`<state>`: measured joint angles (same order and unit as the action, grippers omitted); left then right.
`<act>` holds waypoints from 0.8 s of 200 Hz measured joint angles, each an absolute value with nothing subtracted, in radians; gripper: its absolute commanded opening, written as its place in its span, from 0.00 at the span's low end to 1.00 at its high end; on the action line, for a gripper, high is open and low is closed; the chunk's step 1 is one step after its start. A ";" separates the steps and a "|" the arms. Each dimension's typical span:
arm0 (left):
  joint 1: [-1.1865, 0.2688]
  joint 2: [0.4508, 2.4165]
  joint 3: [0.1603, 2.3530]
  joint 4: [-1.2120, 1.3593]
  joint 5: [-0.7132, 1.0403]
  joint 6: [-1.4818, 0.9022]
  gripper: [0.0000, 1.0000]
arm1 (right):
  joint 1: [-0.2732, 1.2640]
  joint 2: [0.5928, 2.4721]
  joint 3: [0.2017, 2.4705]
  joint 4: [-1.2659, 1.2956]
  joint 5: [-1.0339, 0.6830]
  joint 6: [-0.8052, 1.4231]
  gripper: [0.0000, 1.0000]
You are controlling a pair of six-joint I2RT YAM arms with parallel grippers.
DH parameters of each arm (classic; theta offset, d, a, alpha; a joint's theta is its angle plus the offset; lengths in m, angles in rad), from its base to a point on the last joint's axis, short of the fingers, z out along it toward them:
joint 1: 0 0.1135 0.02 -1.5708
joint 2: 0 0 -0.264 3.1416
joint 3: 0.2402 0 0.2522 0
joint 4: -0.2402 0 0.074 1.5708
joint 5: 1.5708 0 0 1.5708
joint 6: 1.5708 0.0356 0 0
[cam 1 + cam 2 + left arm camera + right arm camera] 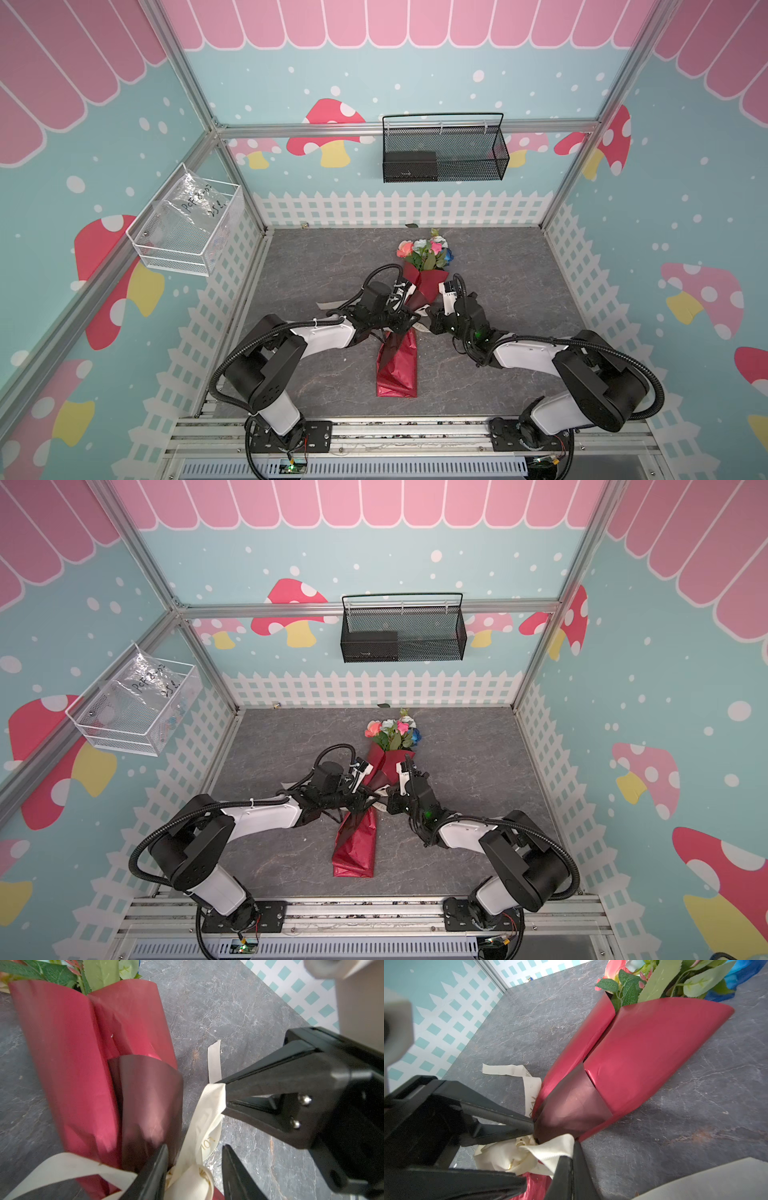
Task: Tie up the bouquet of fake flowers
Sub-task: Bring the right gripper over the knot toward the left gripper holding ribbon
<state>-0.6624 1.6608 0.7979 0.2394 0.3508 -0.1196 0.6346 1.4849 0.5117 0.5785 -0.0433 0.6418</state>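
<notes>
So, the bouquet (428, 282) lies flat on the grey marble-look table (311, 270). It sits roughly mid-frame in both top views, with the flower heads toward the top of the frame and the crinkly, shiny foot of the wrap toward the bottom.

The red wrapping paper (72, 1053) is smooth with a satiny sheen. It's rolled into a cone with two overlapping flaps, and a darker maroon flap sits over the narrow end. The cream ribbon (512, 1159) is ribbed fabric, bunched into a lumpy knot at the cone's waist, with a flat tail lying on the table.

The right gripper (224, 1095) has its black wedge-shaped fingers pressed together on a fold of that ribbon. The left gripper (195, 1147) is partly spread, one finger either side of the knot (can't tell if it actually presses on it).

The stems are completely hidden inside the paper, and from above both grippers cover the waist. The gold lettering on the ribbon is too creased to read. The blooms are mostly cut off in the wrist views, where it's mainly matte fabric leaves (99, 974) poking out. From above I can make out a salmon rose (404, 248), a pink one (435, 247), a deep blue one (448, 258) and a pale cluster (438, 240).
</notes>
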 measured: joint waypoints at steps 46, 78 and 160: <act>-0.663 1.684 0.792 0.242 0.344 -0.110 0.06 | 0.635 1.485 0.510 0.583 -0.064 0.650 0.04; -0.663 1.710 0.796 0.245 0.358 -0.110 0.00 | 0.635 1.483 0.510 0.565 -0.083 0.657 0.24; -0.665 1.711 0.796 0.247 0.356 -0.086 0.00 | 0.598 1.313 0.694 0.195 -0.101 0.567 0.43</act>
